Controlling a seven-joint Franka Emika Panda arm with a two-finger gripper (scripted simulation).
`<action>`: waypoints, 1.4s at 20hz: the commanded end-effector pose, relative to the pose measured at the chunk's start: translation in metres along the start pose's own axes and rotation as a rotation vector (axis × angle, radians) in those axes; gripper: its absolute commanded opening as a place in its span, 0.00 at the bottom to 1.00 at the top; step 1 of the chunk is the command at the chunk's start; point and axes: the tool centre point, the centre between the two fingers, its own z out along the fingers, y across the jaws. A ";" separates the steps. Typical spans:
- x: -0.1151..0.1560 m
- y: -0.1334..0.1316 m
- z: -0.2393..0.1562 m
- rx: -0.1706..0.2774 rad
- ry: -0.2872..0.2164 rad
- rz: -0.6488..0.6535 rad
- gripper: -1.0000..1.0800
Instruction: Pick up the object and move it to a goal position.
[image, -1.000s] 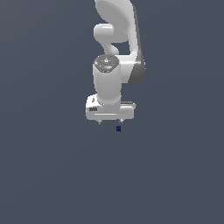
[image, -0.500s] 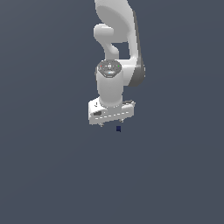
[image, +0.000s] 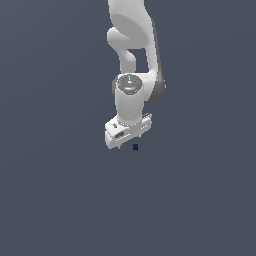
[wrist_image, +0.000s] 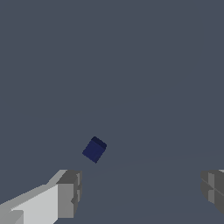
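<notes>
arm bent down, pincer (image: 131, 146) agape – beside block (image: 135, 147)

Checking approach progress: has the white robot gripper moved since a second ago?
Yes. The white robot gripper has sunk and turned, closing toward the unmoved tiny navy-blue block.

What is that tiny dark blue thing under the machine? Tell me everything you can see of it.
It is a small navy-blue block, roughly cubic, plain and matte, with no markings. In the wrist view it rests on the flat grey ground, turned at an angle to the open gripper, beyond its fingertips and nearer one of them. Nothing grips it. In the exterior view it shows just below the gripper.
</notes>
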 end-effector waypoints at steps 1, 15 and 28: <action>-0.001 -0.003 0.005 -0.002 -0.002 -0.080 0.96; -0.006 -0.023 0.034 -0.004 -0.010 -0.519 0.96; -0.010 -0.041 0.054 0.000 -0.007 -0.870 0.96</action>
